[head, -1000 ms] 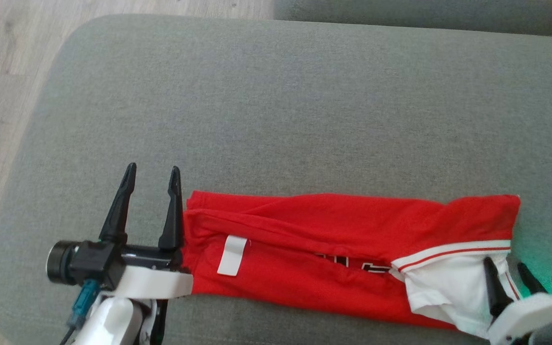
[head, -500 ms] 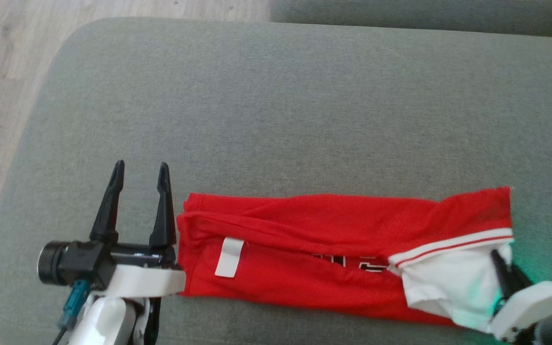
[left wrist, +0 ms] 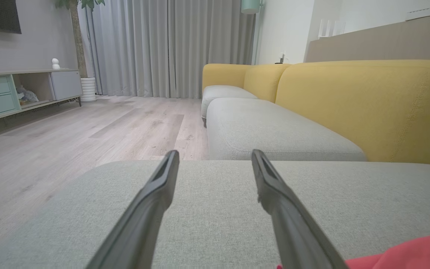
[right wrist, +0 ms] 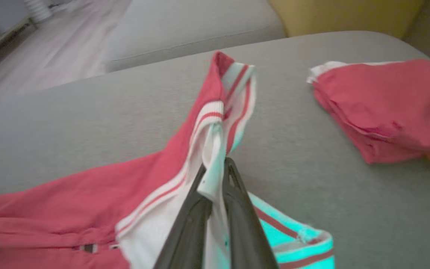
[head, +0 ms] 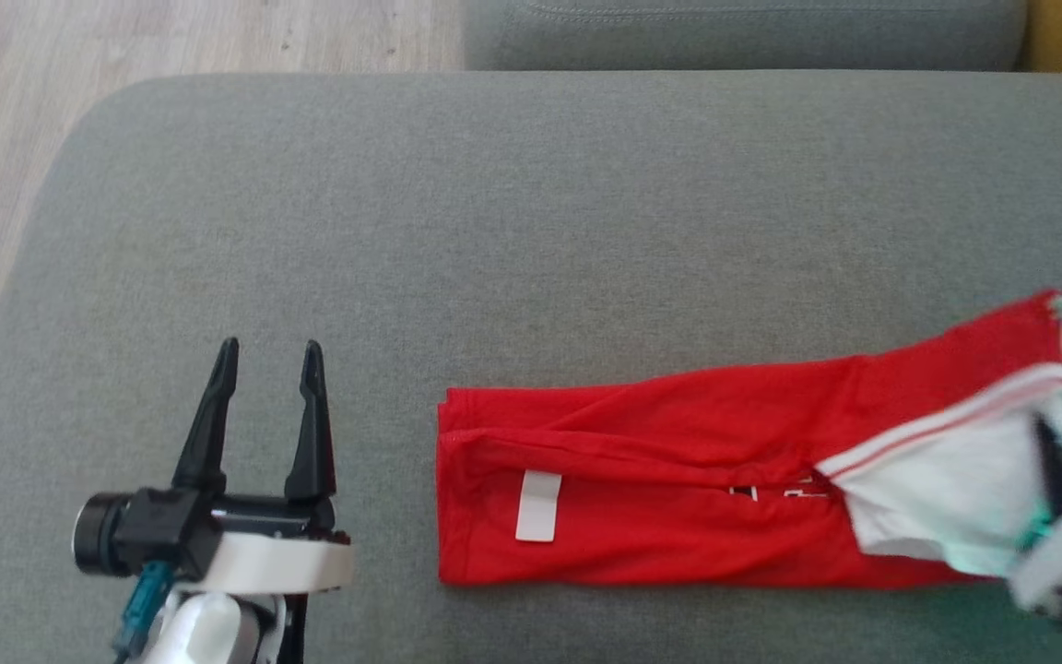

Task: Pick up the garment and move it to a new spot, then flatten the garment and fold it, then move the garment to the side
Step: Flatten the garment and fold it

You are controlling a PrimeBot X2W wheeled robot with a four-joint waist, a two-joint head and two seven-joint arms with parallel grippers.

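Grey fabric sofa cushion (head: 531,231), with the long-folded red shirt with white striped sleeve (head: 642,489) along its near edge. Dragged by the sleeve alone, the folds may open. Right hand (right wrist: 215,166) clenched on the white sleeve; left hand (head: 270,346) spread, empty, level, apart beyond the shirt's other end.

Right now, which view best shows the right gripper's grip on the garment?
The right wrist view: close up, the right gripper is shut on white cloth of the garment. The head view shows that grip blurred at its right edge. The left wrist view catches a red corner of the garment.
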